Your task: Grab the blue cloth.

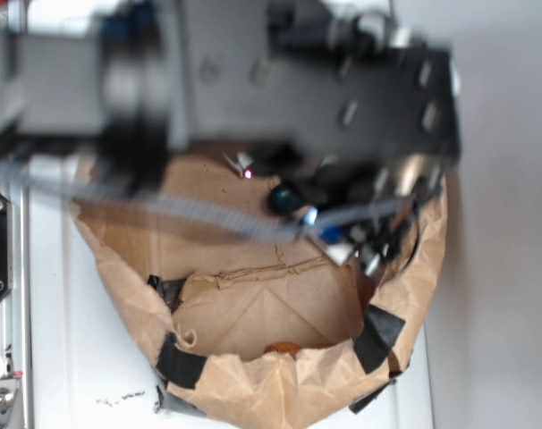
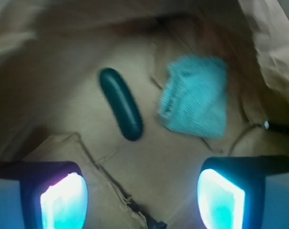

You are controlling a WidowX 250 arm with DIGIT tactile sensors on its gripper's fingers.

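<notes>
Blue cloth lies crumpled on the brown paper floor of a paper bag, toward the upper right of the wrist view, its fuzzy weave bunched into a rough square with a folded edge on its left side. Just to its left, apart from it, a dark green glossy oblong rests at a slant on the same paper. Nothing touches the cloth. The gripper hangs above the bag floor with its jaws spread wide and empty; the two pale glowing fingers frame the bottom corners of the wrist view, with bare creased paper between them. From the exterior view, the blurred dark arm reaches over the rolled rim of the bag, which has black tape patches along its edge and stands on a white surface; the cloth cannot be made out there.
</notes>
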